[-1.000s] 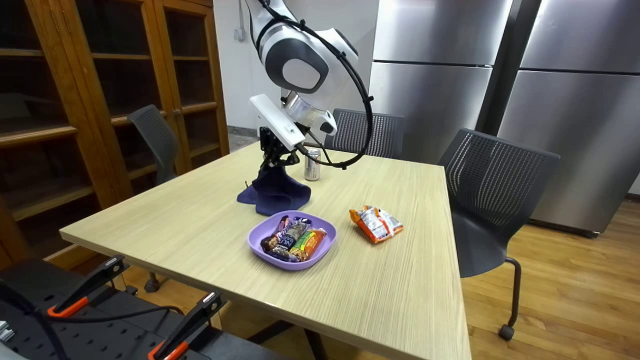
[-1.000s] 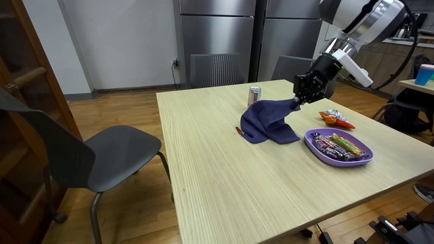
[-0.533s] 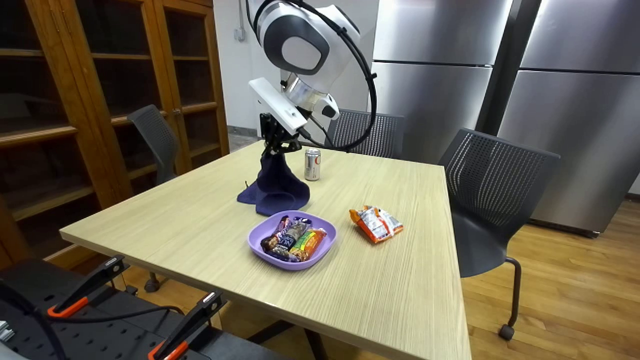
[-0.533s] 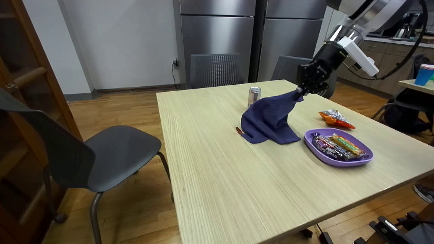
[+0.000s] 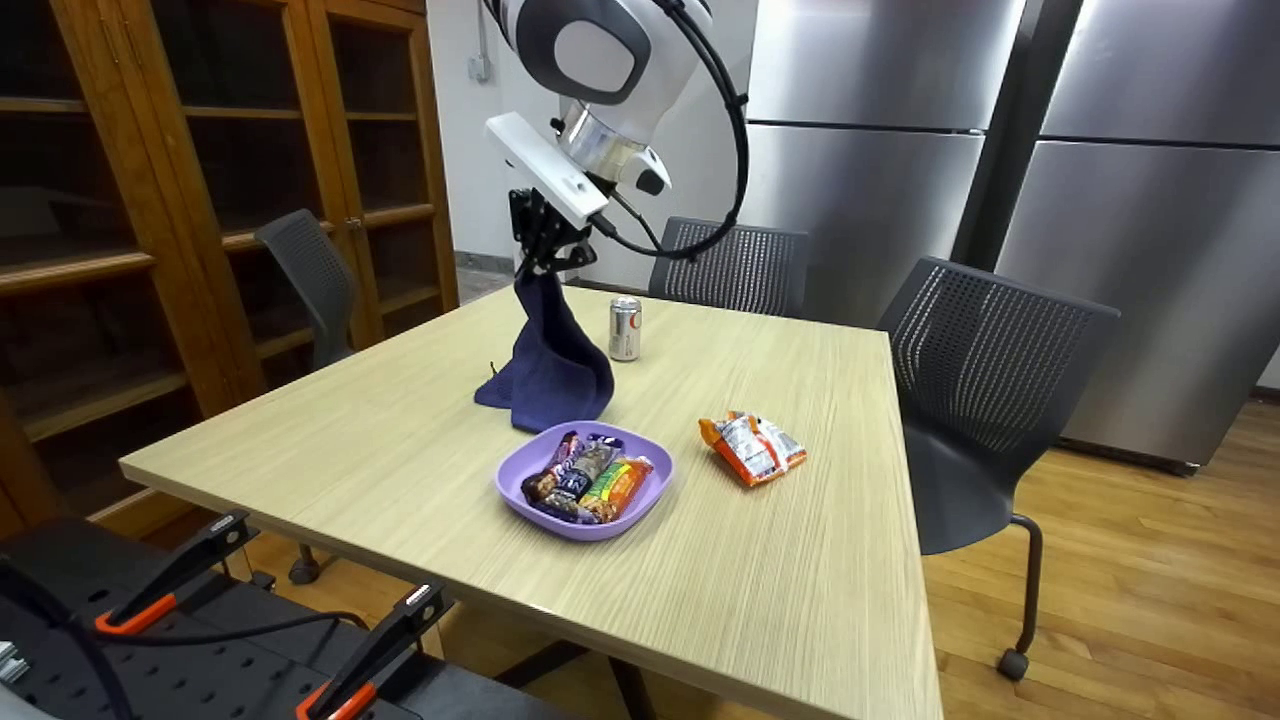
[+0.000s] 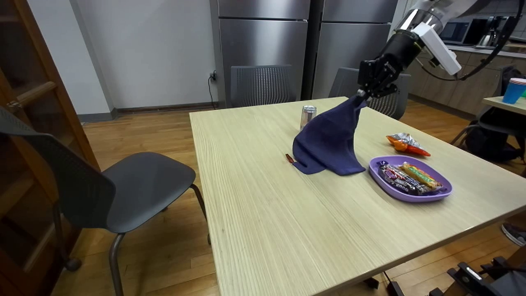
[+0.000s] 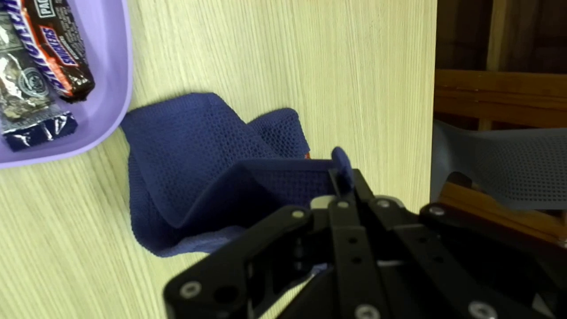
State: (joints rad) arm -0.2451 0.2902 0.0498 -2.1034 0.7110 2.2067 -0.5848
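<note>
I am clamping my pincer point(image 7: 346, 179) together on one corner of a dark blue cloth point(image 7: 199, 141), and a small fold is poking out of my grip. I am holding that corner above a pale wooden table point(image 6: 263, 213); the cloth is sloping down from me, and its lower part is resting in folds on the table.

With my pincer as the dial's centre and twelve at the top, the cloth is spreading toward nine o'clock in the wrist view. A purple tray point(image 7: 106, 102) is sitting just beside it, between nine and ten, and is carrying wrapped bars point(image 5: 580, 480), a Snickers bar point(image 7: 62, 57) among them.

In an exterior view a silver can point(image 6: 308, 116) is standing upright between eight and nine, close to the cloth. A red-brown thing point(image 6: 290, 158), too little of it showing to name, is peeking from the cloth's edge between seven and eight. An orange-and-silver snack bag point(image 6: 406, 144) is lying between four and five, near the tray.

Farther out, in an exterior view, two steel refrigerators point(image 5: 860, 220) are rising near three o'clock and a wooden cabinet point(image 5: 180, 230) is standing between nine and ten.
</note>
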